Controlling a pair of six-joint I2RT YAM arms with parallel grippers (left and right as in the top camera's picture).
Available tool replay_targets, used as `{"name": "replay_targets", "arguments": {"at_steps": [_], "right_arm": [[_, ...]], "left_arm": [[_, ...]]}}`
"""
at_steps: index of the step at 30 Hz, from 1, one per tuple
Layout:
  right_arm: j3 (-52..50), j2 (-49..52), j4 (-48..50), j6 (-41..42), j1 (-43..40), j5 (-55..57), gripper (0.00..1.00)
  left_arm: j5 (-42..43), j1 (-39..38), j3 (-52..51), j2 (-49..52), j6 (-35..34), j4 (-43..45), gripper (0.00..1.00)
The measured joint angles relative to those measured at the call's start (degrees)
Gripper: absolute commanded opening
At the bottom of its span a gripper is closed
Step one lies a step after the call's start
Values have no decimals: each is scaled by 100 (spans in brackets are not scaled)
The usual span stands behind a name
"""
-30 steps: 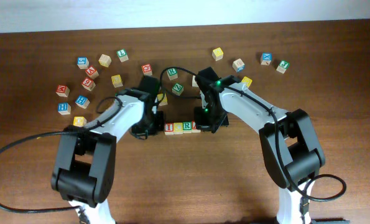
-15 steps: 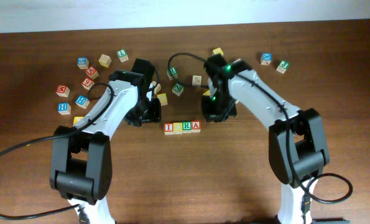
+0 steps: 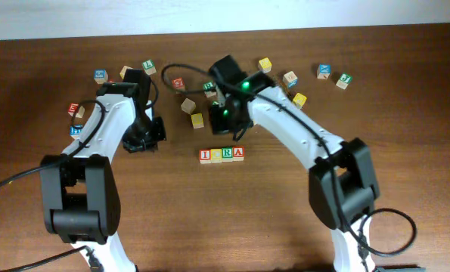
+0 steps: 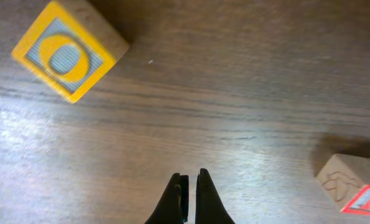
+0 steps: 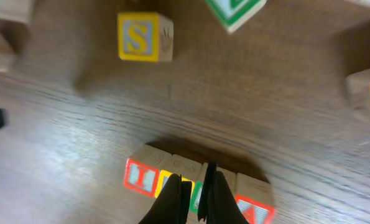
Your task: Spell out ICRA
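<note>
Both arms have drawn back from the middle since the earlier frames, the left out to its own side and the right up toward the loose cubes. The surface (image 3: 285, 219) carries the ICRA row (image 3: 221, 154) below the right pincer (image 5: 196, 180), untouched. Its four cubes touch in one line, so the word reads whole and the task looks done. The right pincer is clenched on nothing. The left pincer (image 4: 188, 177) is likewise clenched and empty, well apart from the row, with a yellow O cube (image 4: 66, 53) ahead and to its left. No containers are present.
</note>
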Motion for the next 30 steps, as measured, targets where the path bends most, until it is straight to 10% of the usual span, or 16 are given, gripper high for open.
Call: {"name": "replay_targets", "arguments": {"at_steps": [30], "right_arm": [[0,710,-131,291,267,302,4]], "left_arm": [[-63,503,0,0,-177,-160,0]]}}
